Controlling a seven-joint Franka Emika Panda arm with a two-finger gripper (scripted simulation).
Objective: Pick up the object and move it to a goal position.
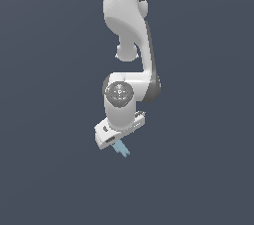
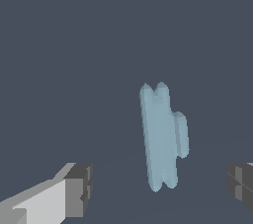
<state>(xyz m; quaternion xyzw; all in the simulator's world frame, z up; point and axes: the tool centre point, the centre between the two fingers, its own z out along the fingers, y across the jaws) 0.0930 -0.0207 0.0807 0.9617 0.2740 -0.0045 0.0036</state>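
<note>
Wrist view: object (image 2: 160,136) lies between the fingers (image 2: 79,188), touching neither.
Hand (image 1: 115,142): released, directly above object (image 1: 121,148).

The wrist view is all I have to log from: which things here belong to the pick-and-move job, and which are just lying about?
Belongs to the job:
- pale blue jagged piece, between the open fingers, not gripped
- end effector

Just lying about:
- nothing else shows; only the plain dark floor

exterior: high, facing arm | wrist: close | shared: object (image 1: 121,148) (image 2: 161,136)
</note>
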